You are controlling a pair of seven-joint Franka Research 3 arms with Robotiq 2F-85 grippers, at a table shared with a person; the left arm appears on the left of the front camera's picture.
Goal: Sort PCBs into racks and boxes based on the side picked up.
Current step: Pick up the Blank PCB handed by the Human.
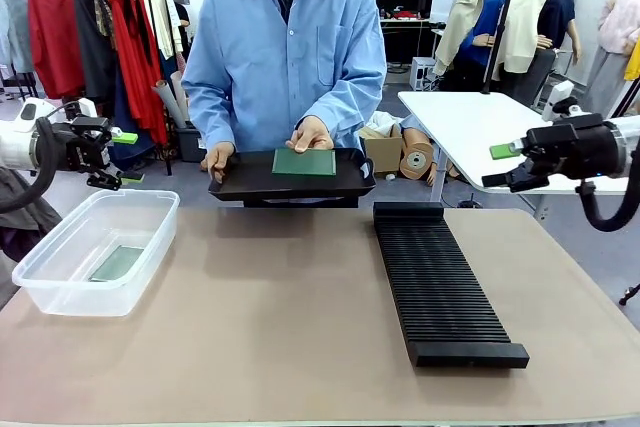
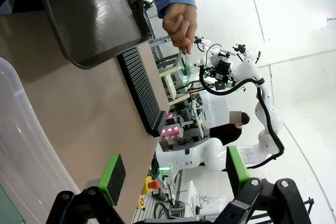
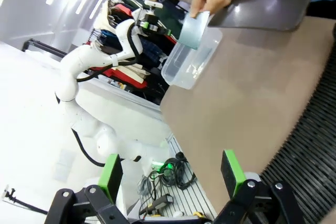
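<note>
At the table's far edge a person holds a flat black tray (image 1: pixel 250 185). One hand (image 1: pixel 310 134) grips the far edge of a green PCB (image 1: pixel 304 162) over the tray. In the right wrist view that PCB (image 3: pixel 191 30) hangs pale from the hand. The clear box (image 1: pixel 95 247) stands at the left with another PCB (image 1: pixel 117 263) flat inside. The long black rack (image 1: pixel 440 282) lies right of centre. My left gripper (image 1: pixel 127 158) hovers open behind the box, its pads (image 2: pixel 113 178) holding nothing. My right gripper (image 1: pixel 499 166) is open above the table's right rear, pads (image 3: pixel 111 174) wide apart.
The person's other hand (image 1: pixel 217 159) holds the tray's left end. A cardboard box, a mannequin part and a white table (image 1: pixel 470 122) stand behind the work table. A clothes rail (image 1: pixel 90 37) is at the far left. Bare tabletop (image 1: pixel 280 307) lies between box and rack.
</note>
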